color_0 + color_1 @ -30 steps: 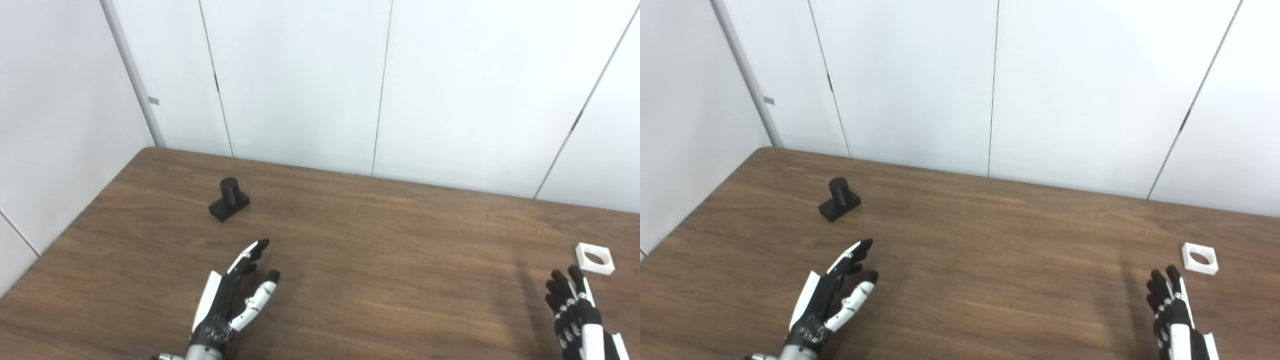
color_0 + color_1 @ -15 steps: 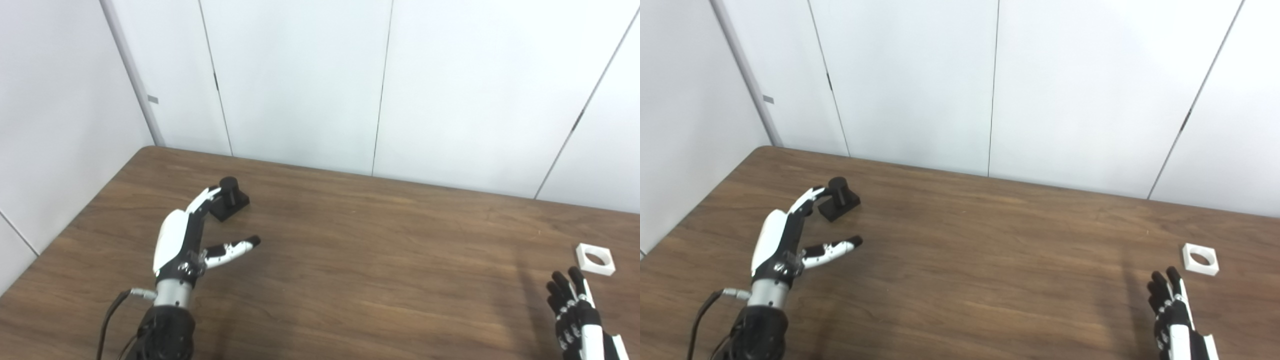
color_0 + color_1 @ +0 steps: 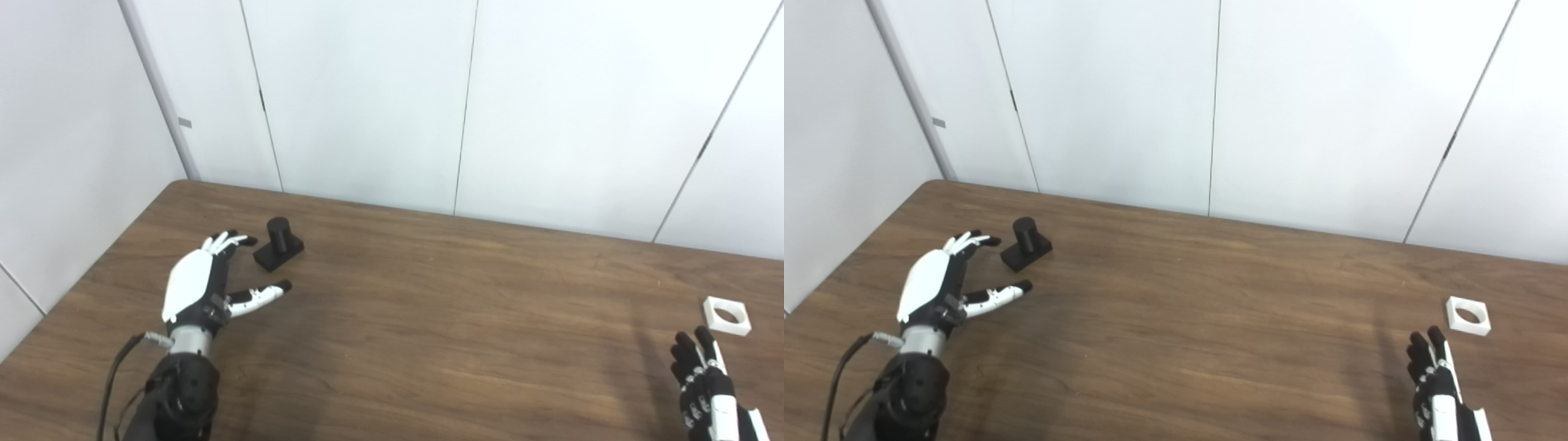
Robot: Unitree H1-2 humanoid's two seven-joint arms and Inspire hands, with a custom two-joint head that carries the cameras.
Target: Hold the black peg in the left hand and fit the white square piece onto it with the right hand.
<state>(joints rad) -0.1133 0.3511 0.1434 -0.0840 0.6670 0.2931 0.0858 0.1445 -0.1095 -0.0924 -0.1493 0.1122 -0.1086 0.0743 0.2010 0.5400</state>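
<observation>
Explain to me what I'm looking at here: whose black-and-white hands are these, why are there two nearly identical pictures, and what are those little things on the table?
These are the two hands of a humanoid robot, seen from its own head. The pictures are nearly the same because two cameras sit side by side there, like a left and a right eye. The arms come in from the bottom edge.

The left hand is open above the brown wooden table, fingers spread, just short of the black peg, a short cylinder standing upright on a flat black base. It does not touch the peg.

The right hand shows only partly at the bottom corner, fingers pointing up and holding nothing. Just beyond it lies the white square piece, flat on the table, with a round hole through it.

Nothing is held yet. The plan is to grip the peg and slip the white piece over it.
</observation>
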